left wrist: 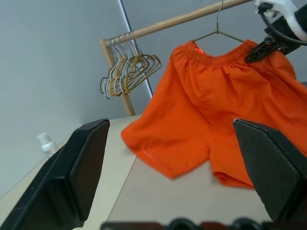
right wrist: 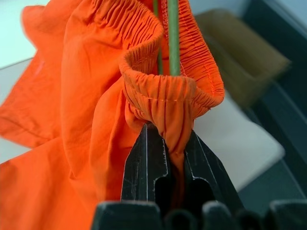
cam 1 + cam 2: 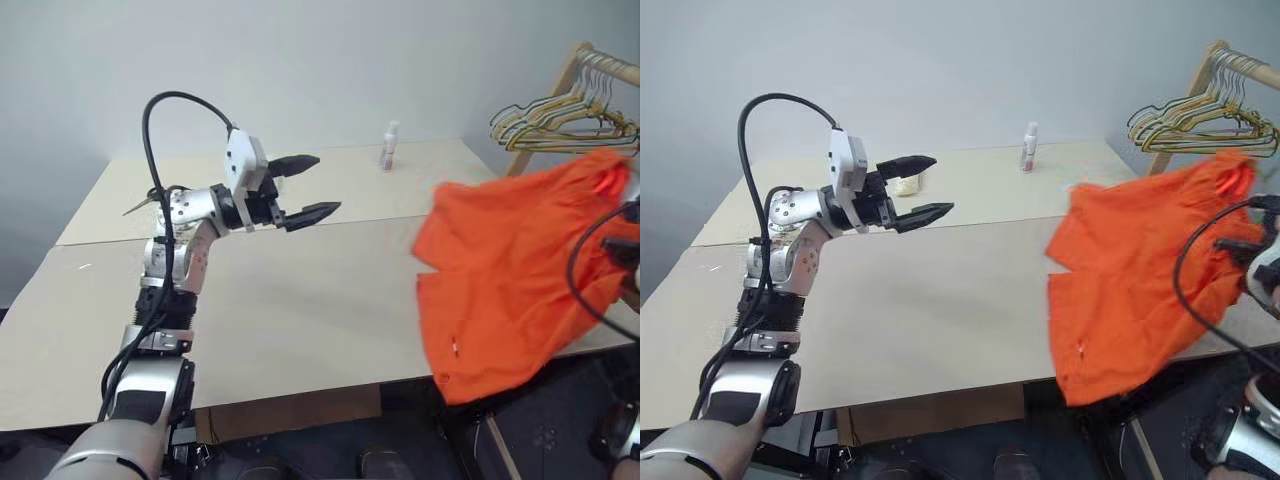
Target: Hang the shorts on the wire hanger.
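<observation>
My right gripper (image 2: 165, 158) pinches the waistband of the shorts (image 1: 216, 110), which hang on the wire hanger (image 1: 218, 29) at the rail, legs trailing over the counter (image 3: 300, 310) edge. My left gripper (image 3: 305, 187) is spread, empty. Tugging sideways could unhook the hanger or slide the waistband off.
</observation>
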Controlling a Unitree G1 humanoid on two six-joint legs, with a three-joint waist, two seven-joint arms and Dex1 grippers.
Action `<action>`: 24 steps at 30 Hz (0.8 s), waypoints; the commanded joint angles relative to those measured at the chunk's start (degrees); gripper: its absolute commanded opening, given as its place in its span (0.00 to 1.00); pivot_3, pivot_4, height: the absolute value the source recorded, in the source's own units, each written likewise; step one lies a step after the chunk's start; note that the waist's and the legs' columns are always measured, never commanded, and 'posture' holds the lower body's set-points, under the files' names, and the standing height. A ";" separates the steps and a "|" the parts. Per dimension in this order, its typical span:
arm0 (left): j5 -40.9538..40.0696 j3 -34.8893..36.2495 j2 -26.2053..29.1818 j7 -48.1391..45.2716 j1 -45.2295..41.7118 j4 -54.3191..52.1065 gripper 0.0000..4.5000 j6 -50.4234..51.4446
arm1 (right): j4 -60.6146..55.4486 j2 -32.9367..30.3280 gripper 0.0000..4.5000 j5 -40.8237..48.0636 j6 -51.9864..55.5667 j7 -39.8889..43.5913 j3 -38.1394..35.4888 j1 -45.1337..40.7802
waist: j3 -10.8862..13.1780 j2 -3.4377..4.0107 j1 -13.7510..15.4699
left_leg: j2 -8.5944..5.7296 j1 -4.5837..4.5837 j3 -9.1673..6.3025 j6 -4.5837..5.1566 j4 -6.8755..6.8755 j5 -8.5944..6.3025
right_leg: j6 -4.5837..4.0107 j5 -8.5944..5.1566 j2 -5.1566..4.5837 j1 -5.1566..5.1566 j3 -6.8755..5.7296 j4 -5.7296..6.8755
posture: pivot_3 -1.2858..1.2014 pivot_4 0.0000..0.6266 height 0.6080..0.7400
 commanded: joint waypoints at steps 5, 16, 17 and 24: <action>-7.54 2.87 -2.02 3.49 2.03 -8.26 0.99 4.84 | 9.07 6.73 0.00 -8.19 -10.30 -14.93 -4.32 -11.79 | -0.26 0.43 -1.43 | -0.04 0.33 0.15 0.00 -0.15 0.00 | 0.00 0.00 0.00 0.20 0.18 -0.09 | 0.45 0.00 1.00; -6.70 0.59 -2.78 9.74 5.32 -12.52 0.99 6.46 | 33.54 8.32 0.00 -8.01 -32.68 -30.91 -8.01 -25.76 | -0.40 0.69 -2.96 | -0.04 0.57 0.14 0.00 -0.28 0.02 | 0.00 0.00 0.07 0.47 0.20 -0.03 | 0.47 0.00 1.00; -6.79 0.54 -2.78 9.92 5.42 -12.72 0.99 6.52 | 34.95 7.84 0.00 -7.82 -33.67 -31.39 -7.82 -26.19 | -0.39 0.69 -2.94 | -0.05 0.59 0.14 0.00 -0.28 0.02 | 0.00 0.00 0.06 0.50 0.19 -0.05 | 0.47 0.00 1.00; -6.97 -0.04 -2.96 11.57 7.29 -15.55 0.99 6.87 | 55.06 -0.87 0.00 -2.97 -43.87 -32.92 -9.22 -33.37 | -0.31 0.82 -2.15 | -0.06 0.82 0.11 0.03 -0.36 0.00 | 0.02 -0.01 0.09 0.89 0.12 -0.62 | 0.48 0.00 1.00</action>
